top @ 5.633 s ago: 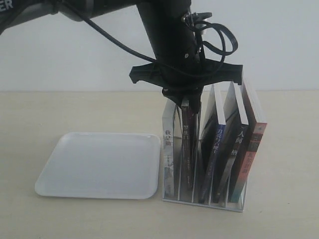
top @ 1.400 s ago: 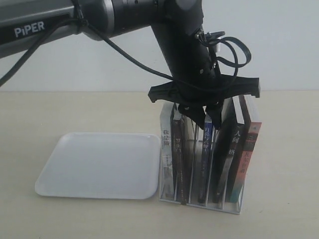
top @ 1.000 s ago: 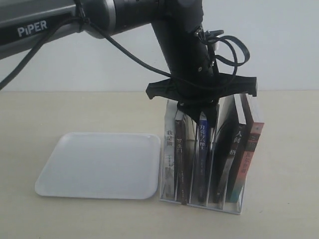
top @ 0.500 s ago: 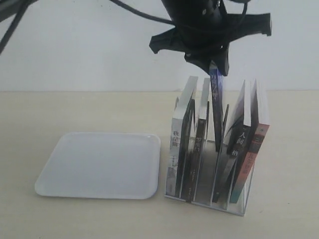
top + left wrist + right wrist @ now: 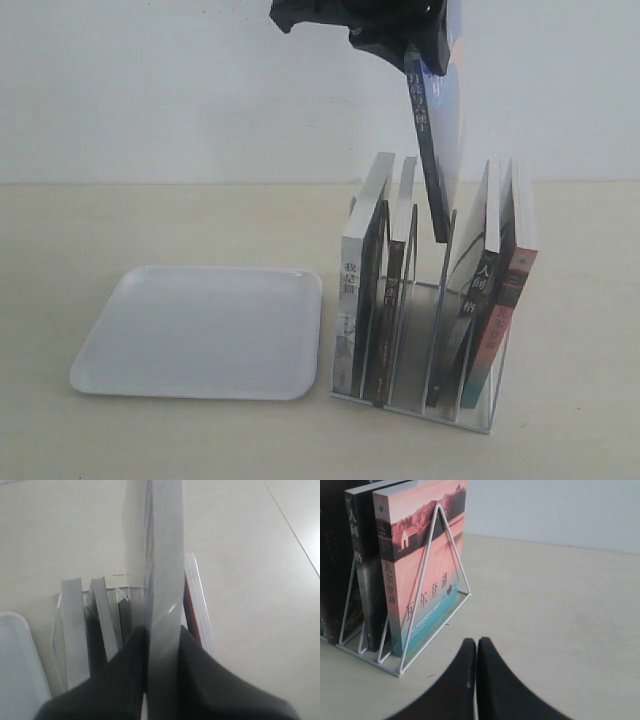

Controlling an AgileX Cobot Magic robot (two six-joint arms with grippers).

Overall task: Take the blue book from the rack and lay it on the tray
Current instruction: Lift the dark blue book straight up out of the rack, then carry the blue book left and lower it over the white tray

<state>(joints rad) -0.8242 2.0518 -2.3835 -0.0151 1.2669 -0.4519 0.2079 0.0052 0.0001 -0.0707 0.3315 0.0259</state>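
One-handed, held blue book tilted over rack, lower corner about level with its top, with left fingers clamped on upper edge, right fingers closed, empty, near bench; judged light, bendy, slick-covered, best pinched close to spine.

Left gripper holds blue book by its top, tilted above rack, lower end near rack's top; tray left of rack.

The left gripper is matte black, broad and angular above dark tapering fingers. The right gripper has smooth black fingers, curved, narrowing to thin tips.
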